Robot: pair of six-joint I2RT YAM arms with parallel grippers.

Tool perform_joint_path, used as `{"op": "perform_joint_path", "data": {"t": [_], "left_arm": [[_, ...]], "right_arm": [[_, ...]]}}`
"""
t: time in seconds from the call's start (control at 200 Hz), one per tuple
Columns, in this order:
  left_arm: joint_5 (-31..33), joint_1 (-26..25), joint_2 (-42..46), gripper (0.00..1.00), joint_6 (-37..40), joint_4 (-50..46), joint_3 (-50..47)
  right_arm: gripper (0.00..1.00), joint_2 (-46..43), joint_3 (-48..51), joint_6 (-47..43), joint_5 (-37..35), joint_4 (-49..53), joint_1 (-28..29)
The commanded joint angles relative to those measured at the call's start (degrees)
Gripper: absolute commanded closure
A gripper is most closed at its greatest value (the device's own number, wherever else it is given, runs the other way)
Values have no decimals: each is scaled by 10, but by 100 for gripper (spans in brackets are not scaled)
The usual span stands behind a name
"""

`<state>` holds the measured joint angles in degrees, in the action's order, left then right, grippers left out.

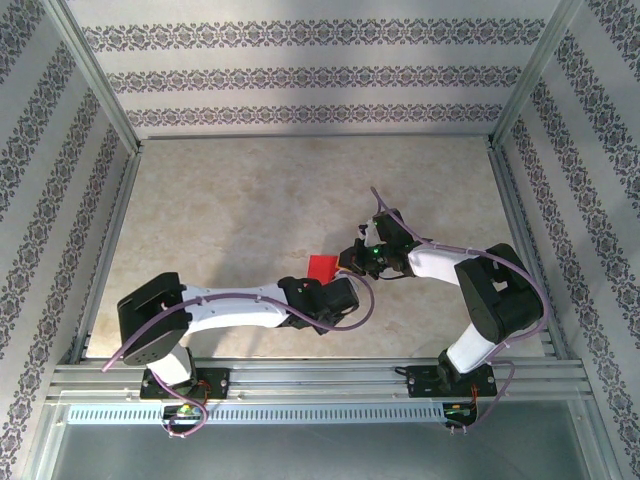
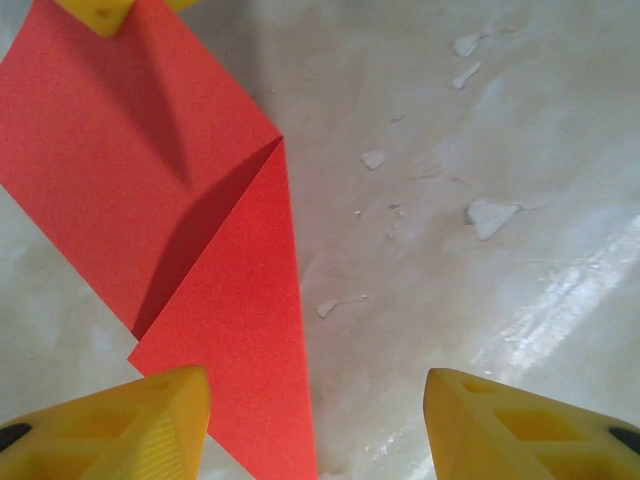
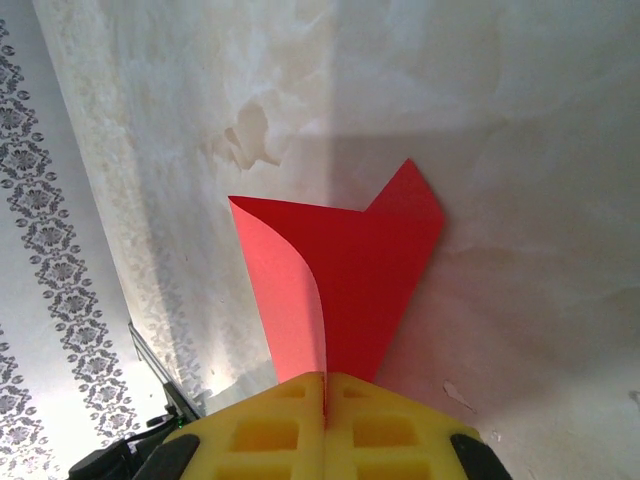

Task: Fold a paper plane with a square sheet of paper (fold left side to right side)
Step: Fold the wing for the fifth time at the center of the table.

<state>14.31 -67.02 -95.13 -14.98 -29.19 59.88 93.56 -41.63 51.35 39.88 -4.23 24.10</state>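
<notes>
Red and half-folded, the square sheet of paper is held centrally over the worktop, narrow end clamped in the closed right hand, other end beneath the part-open left hand.

The square sheet of paper is thin, matt red paper, sharply creased. The table looks smooth, pale, marbled and faintly glossy, with chipped flecks. The left gripper has ribbed yellow plastic fingers.
</notes>
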Motion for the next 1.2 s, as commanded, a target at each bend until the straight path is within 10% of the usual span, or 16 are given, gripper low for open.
{"op": "perform_joint_path", "data": {"t": [0.0,0.575,1.194], "left_arm": [[41,-9,-17,40,-5,-37,18],[57,-10,-63,44,-9,-20,12],[73,-10,-58,92,-19,-10,-3]], "right_arm": [[100,-5,-12,6,2,9,-6],[100,7,-16,7,5,9,-7],[100,2,-4,-3,-1,15,-21]]}}
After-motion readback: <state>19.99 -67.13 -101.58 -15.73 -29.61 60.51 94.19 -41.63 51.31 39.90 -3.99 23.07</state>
